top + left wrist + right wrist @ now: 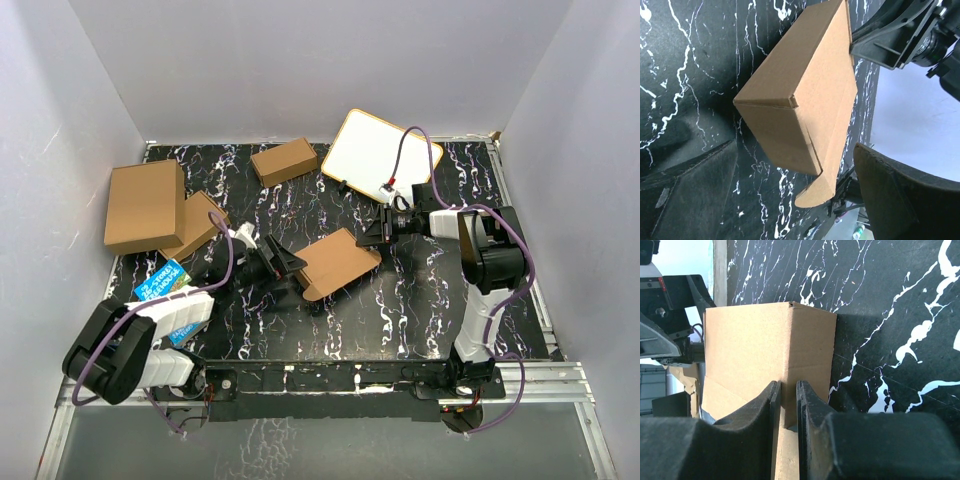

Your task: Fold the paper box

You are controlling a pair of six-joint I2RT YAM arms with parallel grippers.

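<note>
- Black counter (400, 310) with white veining fills the overhead view. Pale walls close it in, and both arms reach in from the bottom edge.
- Dead centre of that view lies the paper box (338, 262), flat on the counter between the two arms, its long top panel running toward the upper right.
- From the left wrist view the box shows as a partly folded body. One sharp corner points at the camera, and a rounded tab pokes out at the bottom centre.
- Left fingers (690, 195) are spread wide, one dark pad at the lower left and the other at the lower right. The box sits in the gap ahead of them; whether either pad touches it, I cannot tell.
- Over to the right wrist: the right fingers (812, 410) are drawn almost together at the bottom centre, pinched on a cardboard edge of the box. The brown wall stands just above them.
- Upper left overhead, a bigger brown carton (145, 205) lies partly over a second brown carton (203, 222).
- Top centre, a small closed brown box (285, 161) sits on its own.
- Just to its right, a white board (372, 152) with a wooden rim lies tilted.
- Blue-and-white packets (160, 282) rest at the left, beside the left arm.
- Purple cables (425, 140) loop along both arms.
</note>
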